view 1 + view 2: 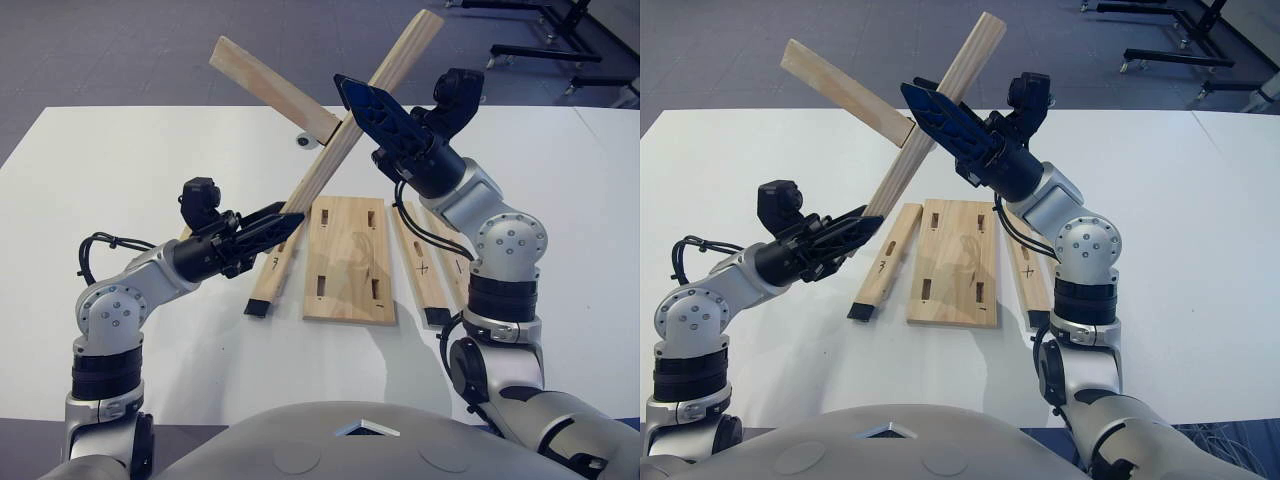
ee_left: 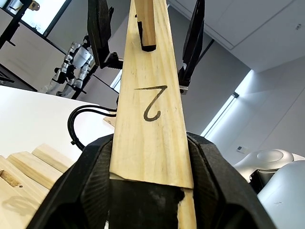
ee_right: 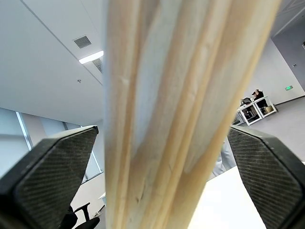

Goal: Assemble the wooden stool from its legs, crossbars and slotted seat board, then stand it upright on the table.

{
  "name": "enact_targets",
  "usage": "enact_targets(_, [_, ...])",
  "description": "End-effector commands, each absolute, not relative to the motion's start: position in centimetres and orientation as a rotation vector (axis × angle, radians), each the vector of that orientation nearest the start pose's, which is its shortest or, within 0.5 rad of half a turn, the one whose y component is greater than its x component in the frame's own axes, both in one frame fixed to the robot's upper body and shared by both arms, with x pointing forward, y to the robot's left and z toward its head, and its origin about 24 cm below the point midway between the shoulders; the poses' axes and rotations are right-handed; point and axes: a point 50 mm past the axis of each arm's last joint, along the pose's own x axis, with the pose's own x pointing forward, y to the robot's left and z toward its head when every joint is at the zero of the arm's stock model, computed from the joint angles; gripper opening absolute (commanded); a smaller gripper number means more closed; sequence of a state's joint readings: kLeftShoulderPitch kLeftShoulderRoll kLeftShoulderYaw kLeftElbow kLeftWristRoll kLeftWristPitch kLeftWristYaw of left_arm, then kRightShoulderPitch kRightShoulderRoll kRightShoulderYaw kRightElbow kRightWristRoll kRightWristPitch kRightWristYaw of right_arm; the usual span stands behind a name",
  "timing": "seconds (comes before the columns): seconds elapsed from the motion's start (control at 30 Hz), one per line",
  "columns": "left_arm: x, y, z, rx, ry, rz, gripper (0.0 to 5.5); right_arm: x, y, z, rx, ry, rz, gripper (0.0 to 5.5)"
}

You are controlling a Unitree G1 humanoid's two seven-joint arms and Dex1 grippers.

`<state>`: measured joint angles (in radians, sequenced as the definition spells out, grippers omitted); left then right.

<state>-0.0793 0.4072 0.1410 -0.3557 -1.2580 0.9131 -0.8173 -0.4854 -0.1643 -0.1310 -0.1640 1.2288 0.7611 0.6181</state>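
Left gripper (image 1: pixel 290 220) holds the raised leg (image 1: pixel 392 68) low down, right gripper (image 1: pixel 357 104) beside its crossbar (image 1: pixel 265 85).

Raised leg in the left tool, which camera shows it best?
Left eye view: almost the whole leg runs from the left tool up past the crossbar. Right eye view shows the same. The wrist views give a close stretch of its face.
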Motion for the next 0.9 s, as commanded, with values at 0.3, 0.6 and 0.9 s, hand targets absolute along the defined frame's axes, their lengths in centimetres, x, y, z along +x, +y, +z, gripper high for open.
enact_targets(0.3, [21.1, 14.8, 13.7, -0.781, 0.127, -1.342, 2.04, 27.0, -10.7, 18.7, 0.922, -0.089, 1.326, 3.98])
enact_targets(0.6, [20.9, 14.9, 13.9, -0.780, 0.127, -1.341, 2.04, 26.7, -10.7, 18.3, 0.921, -0.072, 1.326, 3.98])
enact_targets(0.9, [20.9, 15.0, 14.0, -0.776, 0.127, -1.338, 2.04, 26.5, -11.9, 18.2, 0.913, -0.098, 1.280, 3.98])
